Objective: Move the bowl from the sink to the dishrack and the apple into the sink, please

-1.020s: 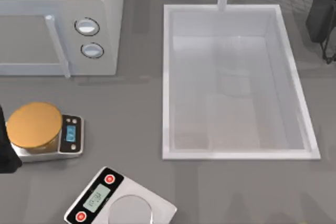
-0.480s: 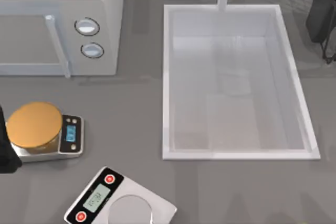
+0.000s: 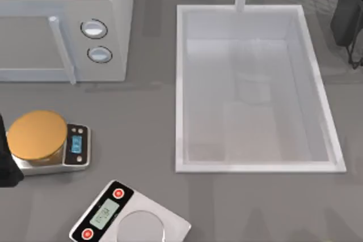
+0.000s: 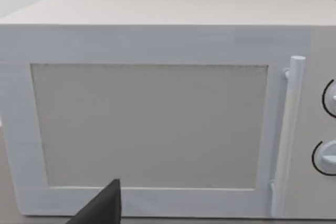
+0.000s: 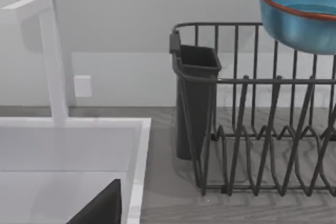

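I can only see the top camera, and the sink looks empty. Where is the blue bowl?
Observer: The right wrist view has the bowl up at the top rail of a dark wire dishrack. I cannot tell whether it rests on it.
Operator: Where's that rack standing?
Observer: On the counter just past the sink rim, with a dark cutlery cup on the corner nearest the sink.
Operator: What is my left arm's camera looking at?
Observer: The front of the microwave, with its door shut and the handle upright beside the window.
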Action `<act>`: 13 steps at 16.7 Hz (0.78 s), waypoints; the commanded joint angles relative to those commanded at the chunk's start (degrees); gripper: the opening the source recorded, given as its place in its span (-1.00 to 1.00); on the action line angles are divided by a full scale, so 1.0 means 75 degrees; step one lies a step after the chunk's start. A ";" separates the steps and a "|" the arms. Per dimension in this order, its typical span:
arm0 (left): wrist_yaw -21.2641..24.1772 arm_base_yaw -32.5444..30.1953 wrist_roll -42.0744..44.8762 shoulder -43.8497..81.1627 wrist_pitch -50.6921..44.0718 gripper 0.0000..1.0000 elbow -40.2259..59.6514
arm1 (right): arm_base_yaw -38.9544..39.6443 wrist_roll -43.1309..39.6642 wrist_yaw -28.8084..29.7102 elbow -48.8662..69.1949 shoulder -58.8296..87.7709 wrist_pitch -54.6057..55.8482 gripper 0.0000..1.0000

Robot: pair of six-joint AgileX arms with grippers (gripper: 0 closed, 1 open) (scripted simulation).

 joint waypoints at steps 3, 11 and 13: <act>0.0000 0.0000 0.0000 0.0000 0.0000 1.00 0.0000 | -0.0004 -0.0003 0.0000 0.0010 0.0011 -0.0008 1.00; 0.0000 0.0000 0.0000 0.0000 0.0000 1.00 0.0000 | -0.0799 -0.0787 0.0007 0.2152 0.2882 -0.2352 1.00; 0.0000 0.0000 0.0000 0.0000 0.0000 1.00 0.0000 | -0.1126 -0.1105 0.0008 0.3031 0.4222 -0.3310 1.00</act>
